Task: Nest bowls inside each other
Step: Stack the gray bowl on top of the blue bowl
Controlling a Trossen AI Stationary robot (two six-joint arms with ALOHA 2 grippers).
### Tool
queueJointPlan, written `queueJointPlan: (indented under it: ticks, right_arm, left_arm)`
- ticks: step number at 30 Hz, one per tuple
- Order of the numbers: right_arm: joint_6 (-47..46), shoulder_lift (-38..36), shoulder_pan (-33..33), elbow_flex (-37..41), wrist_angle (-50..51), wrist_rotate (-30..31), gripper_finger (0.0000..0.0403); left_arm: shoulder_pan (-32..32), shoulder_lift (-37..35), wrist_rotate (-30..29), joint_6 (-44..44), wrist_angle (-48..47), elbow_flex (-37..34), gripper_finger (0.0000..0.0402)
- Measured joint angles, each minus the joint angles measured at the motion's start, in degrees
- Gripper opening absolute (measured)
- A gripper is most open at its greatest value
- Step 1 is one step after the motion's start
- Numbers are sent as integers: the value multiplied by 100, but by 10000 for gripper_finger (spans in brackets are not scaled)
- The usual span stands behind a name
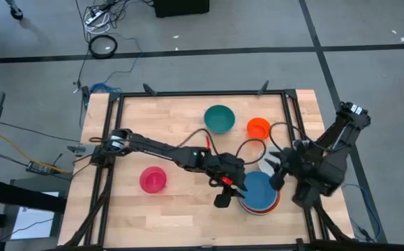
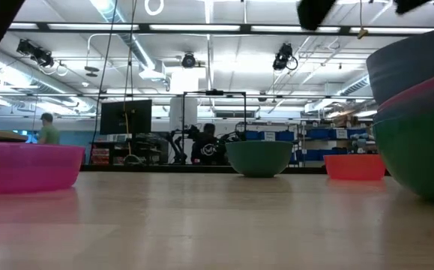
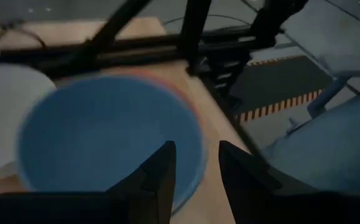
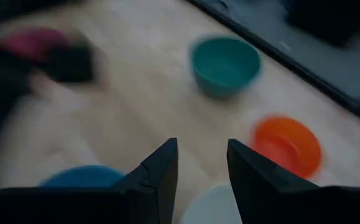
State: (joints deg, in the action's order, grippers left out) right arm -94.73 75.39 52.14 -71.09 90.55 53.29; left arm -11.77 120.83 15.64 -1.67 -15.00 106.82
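Note:
A stack of bowls with a blue bowl (image 1: 261,192) on top stands near the table's front right; an orange rim (image 3: 167,84) shows under it. A white bowl (image 3: 5,118) sits right beside the stack. A teal bowl (image 1: 219,118), an orange bowl (image 1: 258,127) and a pink bowl (image 1: 153,179) stand apart on the wood. My left gripper (image 3: 196,165) hangs open at the blue bowl's left rim, one finger over the inside, one outside. My right gripper (image 4: 201,168) is open and holds nothing, above the table just right of the stack.
A black frame (image 1: 202,94) runs around the tabletop. The left arm (image 1: 167,150) reaches across the middle of the table. Bare wood lies between the pink bowl and the teal bowl. In the low view the stack (image 2: 419,112) fills the right side.

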Motion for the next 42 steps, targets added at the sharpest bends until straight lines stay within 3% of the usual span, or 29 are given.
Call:
queueJointPlan:
  ticks: [5,11,17,19,27,35,42]
  right_arm:
    - [77,-15,-922,149,-69,-93,121]
    - [738,4,-2090,345,-55,-869,104]
    - [1390,12,-3147,755,-53,-2538,87]
    - [1582,12,-3362,925,-54,-2846,85]
    - [2311,9,-3713,1519,-701,-3352,116]
    - [2411,9,-3742,2178,-982,-3532,185]
    - [2447,9,-3742,2667,-1294,-3682,195]
  left_arm:
    - [-55,-488,-574,247,-1826,436,131]
    - [-366,-1288,-1462,200,-3497,630,131]
    - [-713,-1980,-2740,-460,-4628,615,131]
    - [-891,-2221,-3133,-653,-4840,618,131]
    - [-1455,-2572,-4307,-1108,-5238,619,131]
    - [-1668,-2574,-4559,-1432,-5438,477,131]
    - [-1714,-2569,-4593,-1700,-5544,256,131]
